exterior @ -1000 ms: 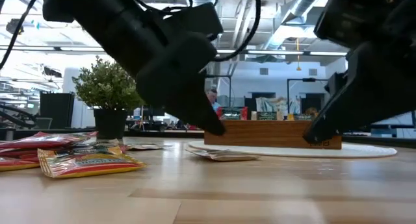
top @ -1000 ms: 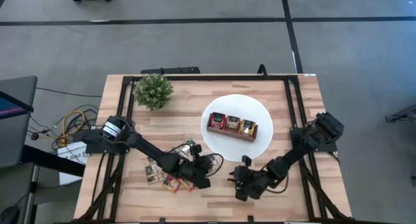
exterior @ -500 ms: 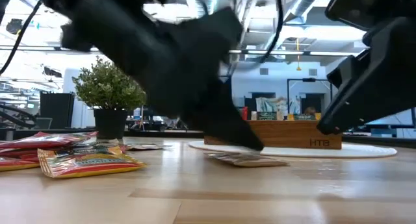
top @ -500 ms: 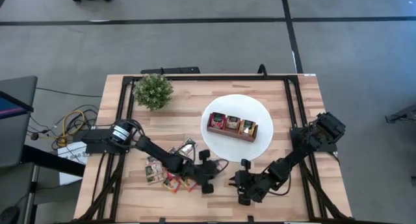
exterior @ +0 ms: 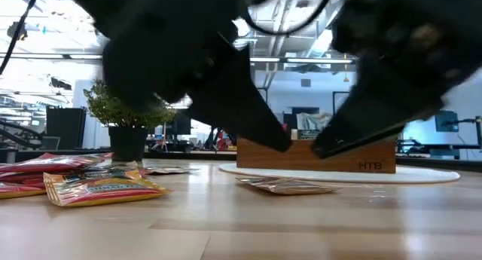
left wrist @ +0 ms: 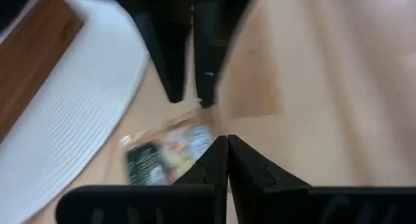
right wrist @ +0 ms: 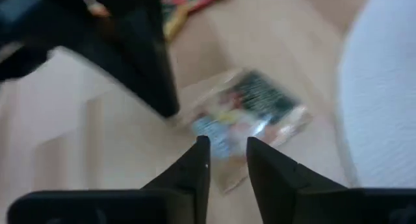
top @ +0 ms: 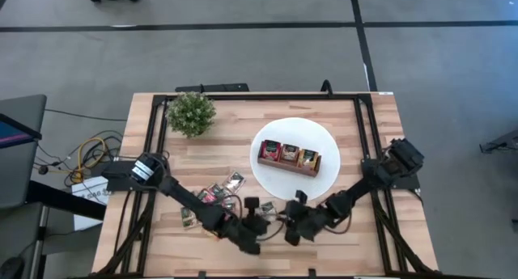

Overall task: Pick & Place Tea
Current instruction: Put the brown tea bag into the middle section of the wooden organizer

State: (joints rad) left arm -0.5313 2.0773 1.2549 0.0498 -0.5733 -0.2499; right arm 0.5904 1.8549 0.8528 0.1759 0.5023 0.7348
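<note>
My right gripper hovers part-open just over the lone tea sachet beside the white plate; I should straddle one edge squarely. My left gripper is clenched empty opposite.

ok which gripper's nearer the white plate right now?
Right. The right gripper sits just off the white plate at its near rim; the left gripper is further out, past a loose sachet.

On the desk, a plant stands near the back left corner. A plate lies right of centre with a tray on it. Tea sachets lie toward the front left. One sachet lies alone just before the plate, between the left hand and right hand.
</note>
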